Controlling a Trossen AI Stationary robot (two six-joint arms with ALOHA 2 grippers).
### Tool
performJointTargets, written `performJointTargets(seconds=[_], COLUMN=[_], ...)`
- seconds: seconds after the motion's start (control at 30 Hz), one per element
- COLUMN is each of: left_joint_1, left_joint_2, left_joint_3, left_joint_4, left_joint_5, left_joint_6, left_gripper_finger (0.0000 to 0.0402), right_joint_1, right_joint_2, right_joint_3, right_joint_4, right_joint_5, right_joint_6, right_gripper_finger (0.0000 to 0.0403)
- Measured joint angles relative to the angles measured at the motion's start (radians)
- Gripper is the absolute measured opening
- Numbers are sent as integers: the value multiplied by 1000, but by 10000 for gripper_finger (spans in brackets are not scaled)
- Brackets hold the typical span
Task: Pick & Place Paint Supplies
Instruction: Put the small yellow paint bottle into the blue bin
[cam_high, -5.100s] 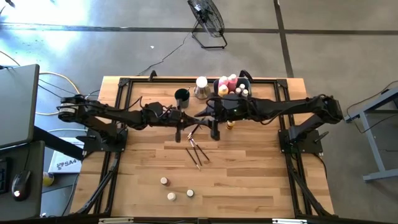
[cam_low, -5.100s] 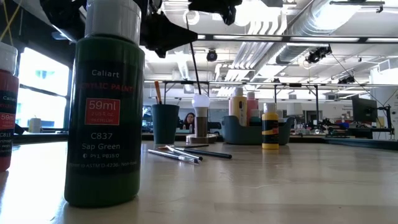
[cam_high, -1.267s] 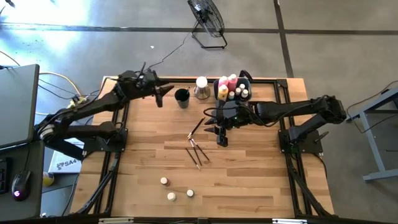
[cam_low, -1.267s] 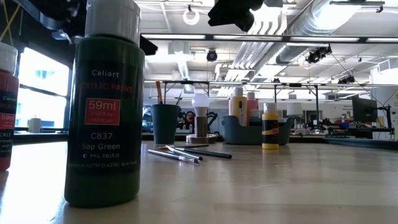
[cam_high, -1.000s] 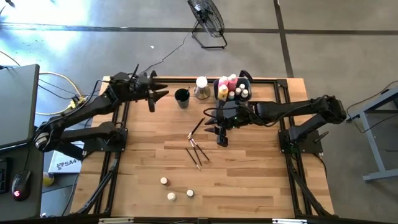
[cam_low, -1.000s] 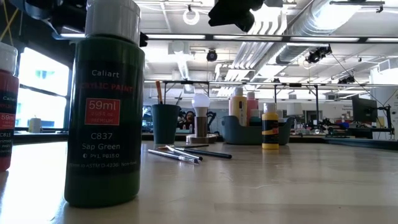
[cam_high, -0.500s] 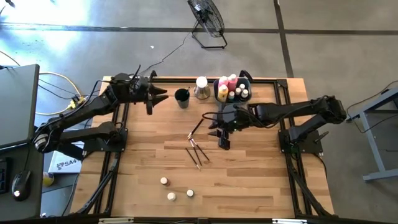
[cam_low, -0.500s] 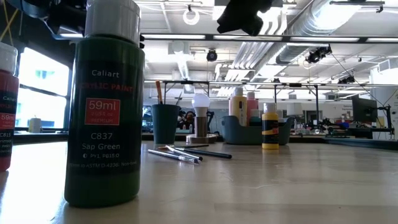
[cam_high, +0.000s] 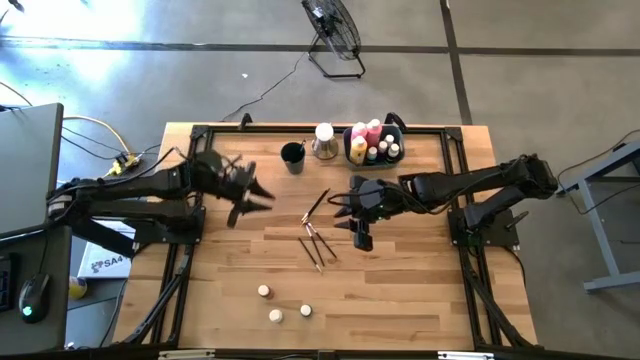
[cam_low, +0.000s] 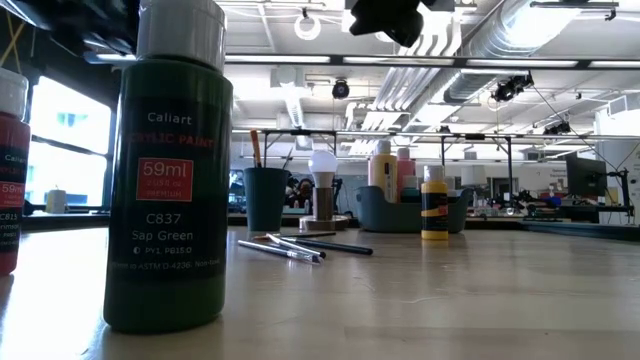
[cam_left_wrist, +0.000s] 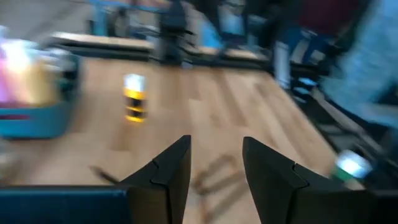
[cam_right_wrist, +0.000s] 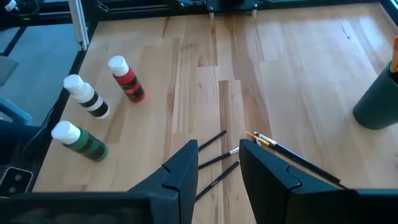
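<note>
- Bottles at the near edge are unchanged: green (cam_low: 170, 190), red (cam_right_wrist: 127, 87) and a striped one (cam_right_wrist: 87, 99) stand upright, well apart from both arms and not yet collected.
- Brushes (cam_high: 315, 248) lie in a loose bunch mid-table, with one more brush (cam_high: 316, 205) lying aslant just beyond them. None has shifted over the last second.
- Right gripper (cam_high: 360, 236) has crept nearer along the table and now hangs just right of the bunch. Its wrist view shows the jaws part-way apart with nothing between them, and the brushes lie right ahead of the fingertips. It is likely lining up on a brush.
- Left gripper (cam_high: 250, 198) has made the big move. A second ago it was at the far side beside the cup (cam_high: 292, 156). It has now swung back over the left-centre of the table, pointing towards the brushes. Its jaws are also part-way apart and empty.
- An orange handle (cam_low: 254, 148) stands in the cup, so one brush appears to be already placed. The left arm is probably returning to its own side.
- The yellow bottle (cam_low: 433, 205) stands on the table by the bin (cam_low: 385, 218). Whether it touches the bin I cannot tell. Pink and yellow bottles are already inside.
</note>
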Motion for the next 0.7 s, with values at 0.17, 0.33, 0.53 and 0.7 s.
performJointTargets(seconds=[0.17,0.33,0.53,0.7], left_joint_1=[-205,-388,-551,-610], left_joint_2=[-87,-189,-261,-268], left_joint_3=[-11,-11,-11,-11], left_joint_4=[-80,-163,-268,-289], left_joint_5=[-177,-396,-554,-602], left_joint_6=[-13,-9,-9,0], left_gripper_finger=[143,143,143,143], right_joint_1=[4,3,3,3], right_joint_2=[0,11,57,111], right_joint_3=[0,0,0,-1], right_joint_4=[0,11,50,89], right_joint_5=[1,4,1,1], right_joint_6=[20,23,12,12], right_gripper_finger=[111,111,111,111])
